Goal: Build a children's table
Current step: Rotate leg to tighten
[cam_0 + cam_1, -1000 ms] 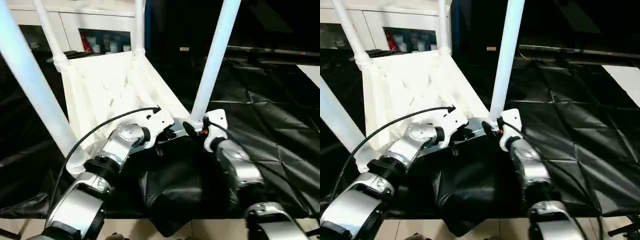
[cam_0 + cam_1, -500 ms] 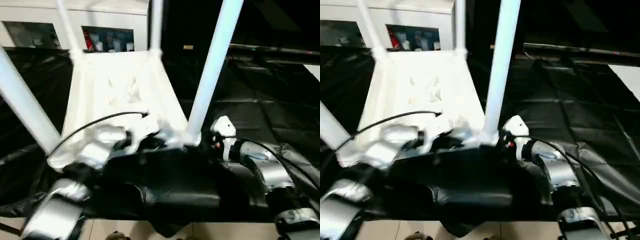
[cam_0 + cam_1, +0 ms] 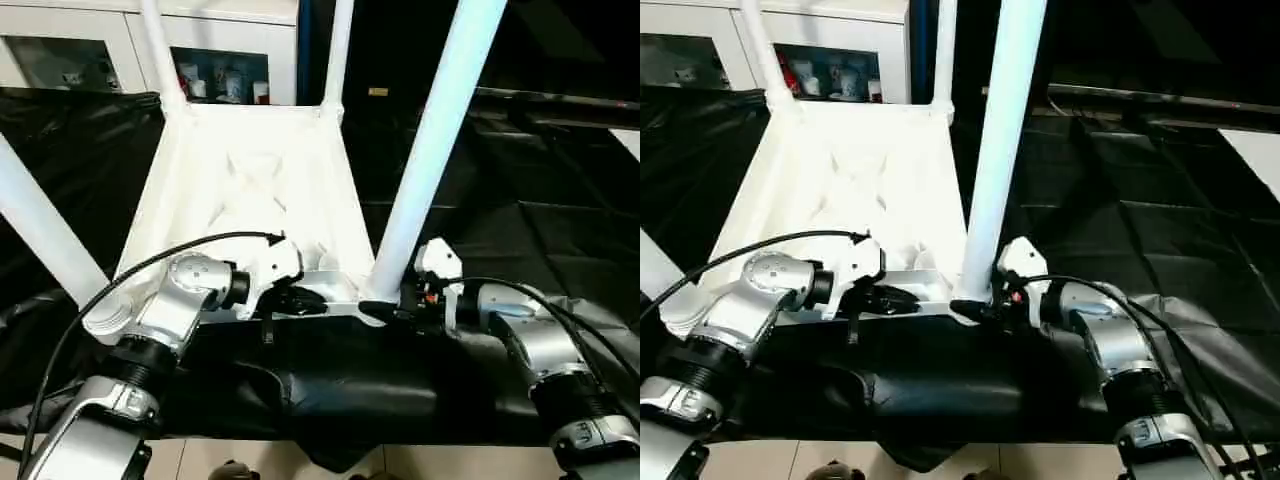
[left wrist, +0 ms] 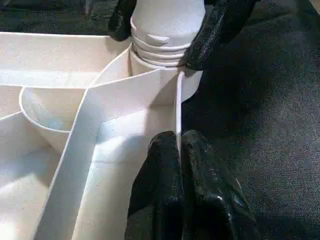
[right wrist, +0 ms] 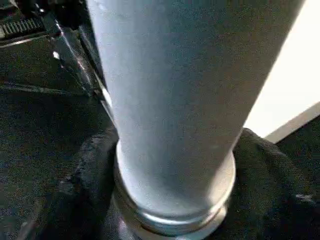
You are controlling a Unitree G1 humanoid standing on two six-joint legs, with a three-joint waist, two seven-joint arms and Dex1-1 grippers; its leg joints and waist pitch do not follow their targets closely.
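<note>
The left gripper [image 4: 179, 150] has its two black fingers pressed together on the thin near rim wall of the upside-down tabletop [image 3: 250, 200], one finger on the inner side and one on the outer. Just beyond its fingertips along that rim stands the near right corner socket [image 4: 160, 75], with the threaded foot of a leg [image 3: 430, 150] seated in it.

The right gripper [image 3: 385, 312] reaches in from the other side with its black fingers [image 4: 220, 30] set wide around the base of that same leg, one on either side of the threaded collar; from the right wrist the tube [image 5: 175, 100] rises straight up between them.

To the left of the left gripper, at the other near corner, a second leg [image 3: 45, 235] leans up and outward. Beyond both grippers the ribbed white underside runs away to the two far corners, where the far left leg [image 3: 160, 50] and the far right leg [image 3: 338, 55] stand in their sockets.

The whole piece rests on a black crinkled sheet [image 3: 520, 220]. Behind it stands a white cabinet [image 3: 200, 40] with small items on a shelf.
</note>
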